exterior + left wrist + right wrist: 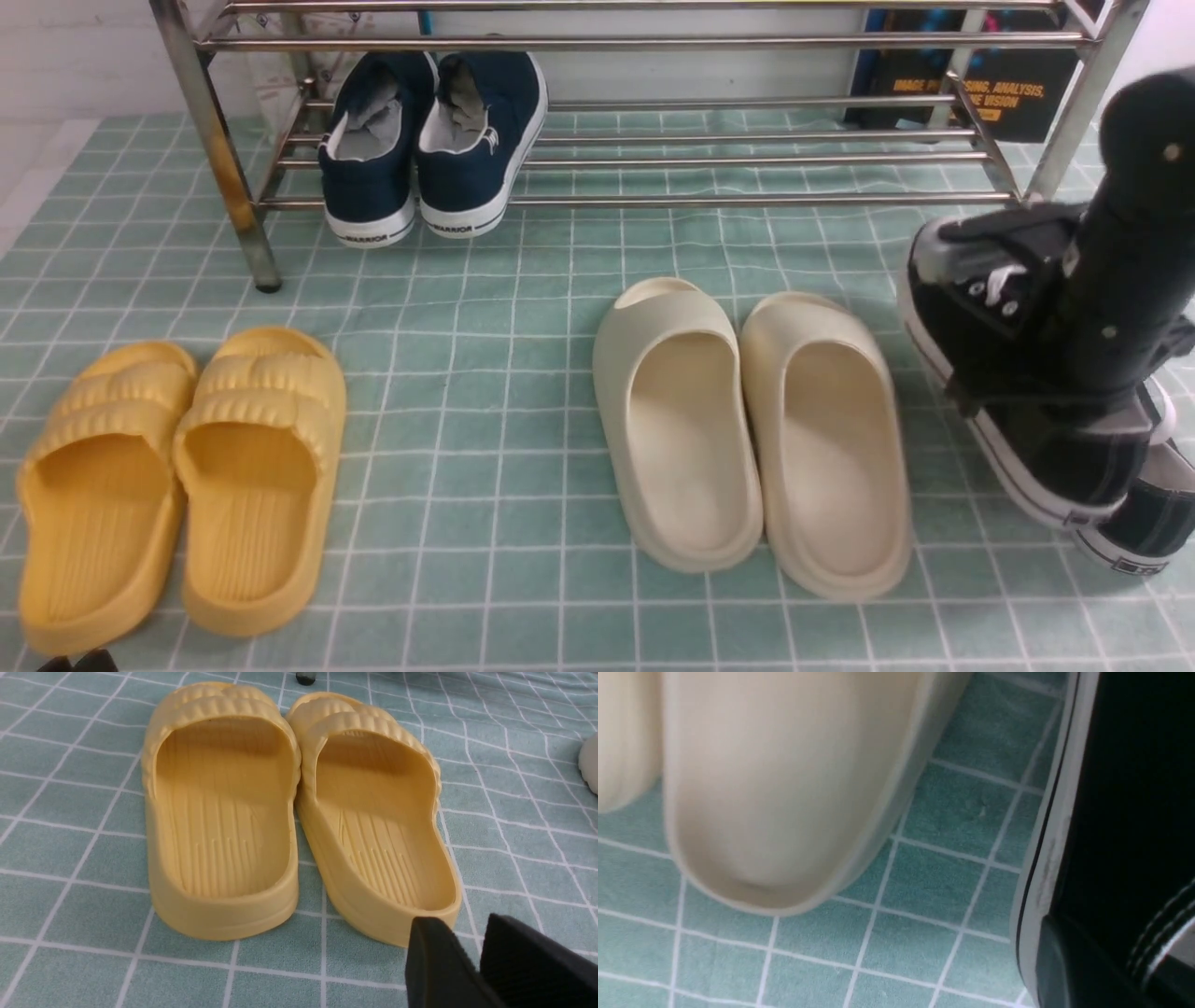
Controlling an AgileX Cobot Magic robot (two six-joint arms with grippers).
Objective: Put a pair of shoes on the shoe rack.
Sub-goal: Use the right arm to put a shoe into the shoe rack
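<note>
At the right edge of the front view my right gripper [1050,387] is shut on the side wall of one black sneaker [980,308], which is tilted with its white toe cap raised. In the right wrist view one finger [1064,966] lies against that sneaker [1134,788] outside its white striped sole, and the other is inside. The second black sneaker [1144,527] rests on the mat just to the right of it. The chrome shoe rack [653,198] stands at the back. My left gripper [462,926] hovers in front of the yellow slippers, slightly open and holding nothing.
Navy slip-on sneakers [429,140] stand on the rack's lowest tier at its left. Yellow slippers [177,476] lie at the front left and cream slippers [747,429] in the middle, close beside the held sneaker. A green checked mat [485,308] covers the floor.
</note>
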